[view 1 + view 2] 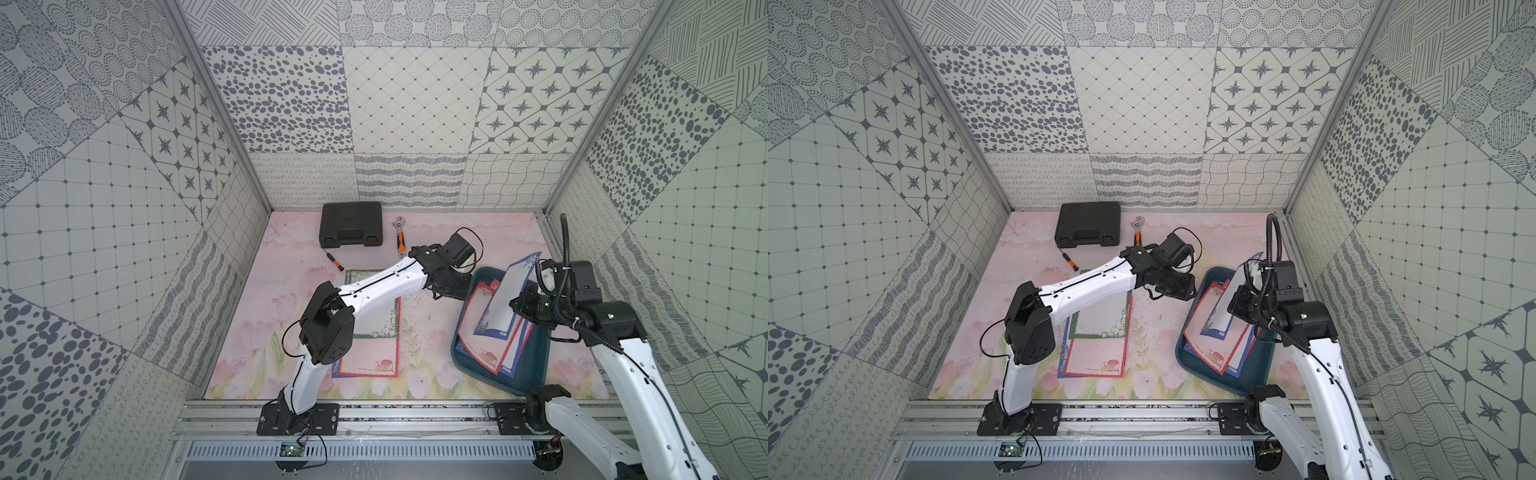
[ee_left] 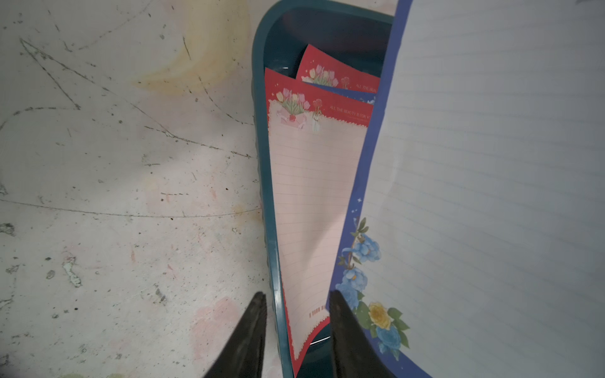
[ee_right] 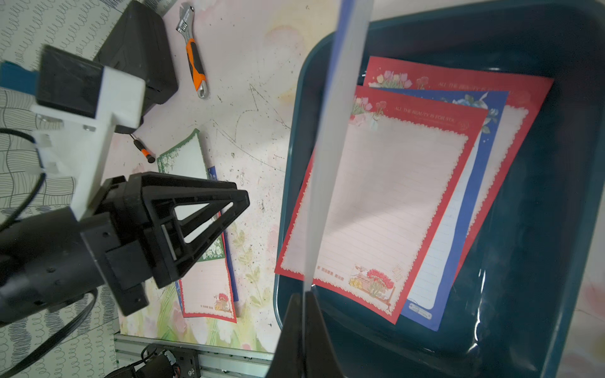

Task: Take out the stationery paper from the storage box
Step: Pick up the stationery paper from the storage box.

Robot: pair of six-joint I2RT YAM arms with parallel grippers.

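The dark teal storage box (image 1: 536, 365) (image 1: 1262, 361) lies at the right of the mat. My right gripper (image 3: 304, 296) (image 1: 518, 305) is shut on the right edge of a blue-bordered sheet of stationery paper (image 1: 509, 299) (image 2: 491, 163), holding it raised and tilted above the box. Red- and blue-bordered sheets (image 3: 386, 203) (image 1: 482, 328) still lie inside. My left gripper (image 2: 296, 301) (image 1: 463, 293) is open at the box's far left corner. Its fingers hover above the box's left wall (image 2: 262, 163), with nothing between them.
A green-bordered sheet (image 1: 378, 320) and a red-bordered sheet (image 1: 370, 361) lie on the mat under the left arm. A black tool case (image 1: 351, 224), a wrench (image 1: 400, 239) and a small screwdriver (image 1: 332, 262) lie at the back. Patterned walls close three sides.
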